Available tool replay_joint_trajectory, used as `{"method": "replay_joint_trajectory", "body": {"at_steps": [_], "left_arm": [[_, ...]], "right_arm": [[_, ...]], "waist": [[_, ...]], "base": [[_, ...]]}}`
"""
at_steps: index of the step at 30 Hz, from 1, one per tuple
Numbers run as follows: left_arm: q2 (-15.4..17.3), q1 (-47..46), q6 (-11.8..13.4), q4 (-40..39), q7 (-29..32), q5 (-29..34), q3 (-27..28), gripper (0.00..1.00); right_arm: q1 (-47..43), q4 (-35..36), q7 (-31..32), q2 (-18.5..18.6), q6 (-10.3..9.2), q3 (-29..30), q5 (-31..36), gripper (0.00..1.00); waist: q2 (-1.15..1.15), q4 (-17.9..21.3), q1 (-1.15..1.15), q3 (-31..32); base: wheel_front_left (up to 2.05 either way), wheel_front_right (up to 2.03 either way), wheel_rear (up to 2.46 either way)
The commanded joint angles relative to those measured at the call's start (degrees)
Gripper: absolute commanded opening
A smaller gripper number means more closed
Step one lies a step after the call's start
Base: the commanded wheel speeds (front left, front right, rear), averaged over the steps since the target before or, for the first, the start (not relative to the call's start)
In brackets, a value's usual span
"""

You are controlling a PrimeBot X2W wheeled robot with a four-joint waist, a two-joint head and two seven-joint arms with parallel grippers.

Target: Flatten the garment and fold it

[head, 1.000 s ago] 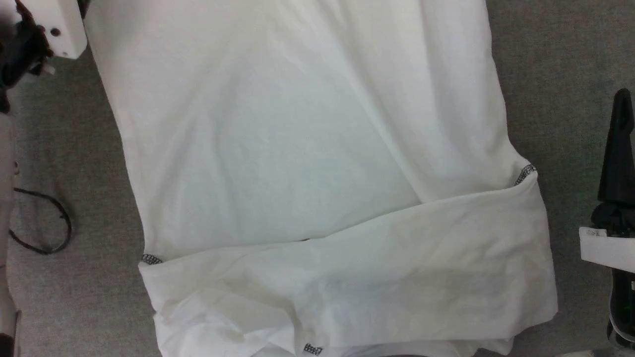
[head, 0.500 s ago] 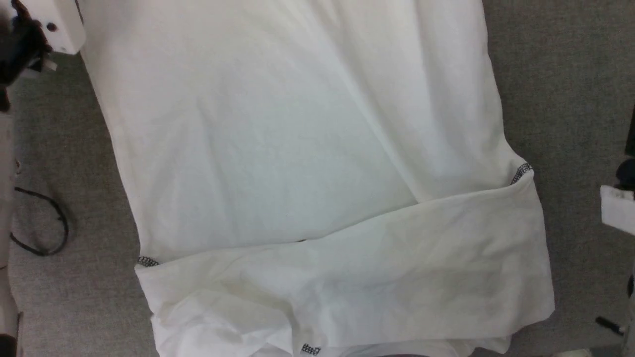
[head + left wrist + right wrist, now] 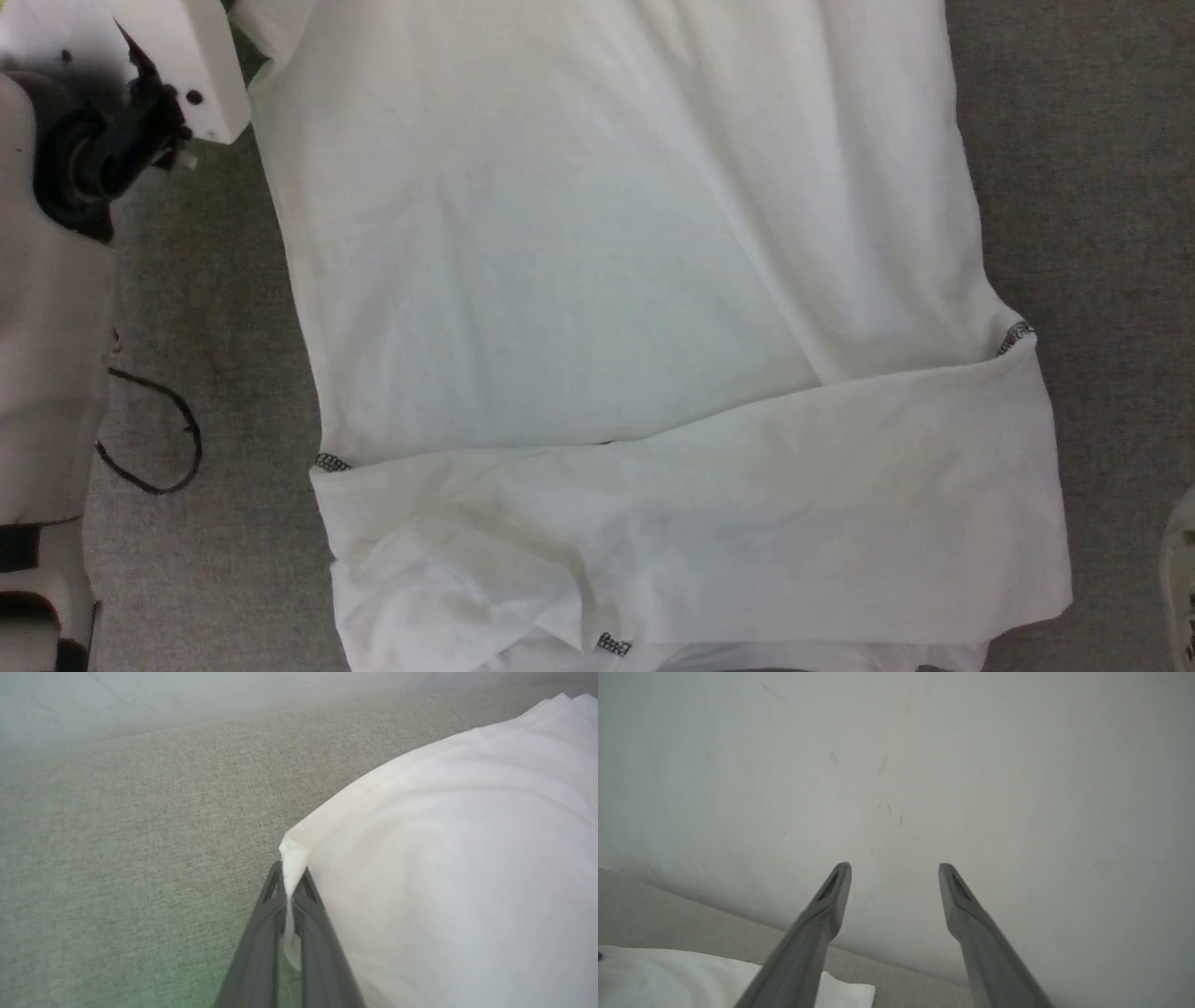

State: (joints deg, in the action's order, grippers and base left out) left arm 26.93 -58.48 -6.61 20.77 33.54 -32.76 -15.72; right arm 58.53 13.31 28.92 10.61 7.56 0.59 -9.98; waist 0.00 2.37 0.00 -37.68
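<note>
Your left gripper (image 3: 292,879) was clamped on a corner of the garment (image 3: 444,868), which spread right of its fingers. It looked light, thin and limp, so hems and corners were probably the best holds. Your right gripper (image 3: 894,872) stood open and empty.

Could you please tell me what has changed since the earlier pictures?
The left gripper has shut on a corner of the white, thin knit long-sleeved shirt. The open right gripper has moved off from beside the shirt and points at a pale wall. The head camera shifted, so the scene slid right. The shirt's folds on the grey fabric surface lie as before.
</note>
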Motion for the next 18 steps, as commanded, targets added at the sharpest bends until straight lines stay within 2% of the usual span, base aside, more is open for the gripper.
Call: {"method": "replay_joint_trajectory", "body": {"at_steps": [1,5,9,18], "left_arm": [[-0.6,-0.4,-0.5,-0.1,-0.5,-0.3,-0.3,0.00],[-1.5,-1.0,-0.5,-0.1,-1.3,-0.2,-1.1,0.00],[-2.5,-2.0,-0.5,-0.5,-1.4,0.0,-2.1,0.00],[-4.1,-4.7,-0.5,-1.6,-1.2,0.0,-3.8,0.00]], "right_arm": [[1.6,-3.1,0.6,0.0,-0.08,0.8,0.4,1.00],[5.6,-15.4,3.3,-2.1,-0.08,4.0,3.2,1.00],[7.2,-24.1,7.2,-4.3,-0.08,6.9,5.4,1.00],[9.1,-31.1,9.8,-6.4,-0.08,9.2,10.5,1.00]], "waist": [[0.00,-1.0,0.00,-0.8],[0.00,-2.3,0.00,-1.8],[0.00,-3.8,0.00,-3.2],[0.00,-7.1,0.00,-6.9]], "base": [[0.00,0.00,0.00],[0.00,0.00,0.00],[0.00,0.00,0.00],[0.00,0.00,0.00]]}}
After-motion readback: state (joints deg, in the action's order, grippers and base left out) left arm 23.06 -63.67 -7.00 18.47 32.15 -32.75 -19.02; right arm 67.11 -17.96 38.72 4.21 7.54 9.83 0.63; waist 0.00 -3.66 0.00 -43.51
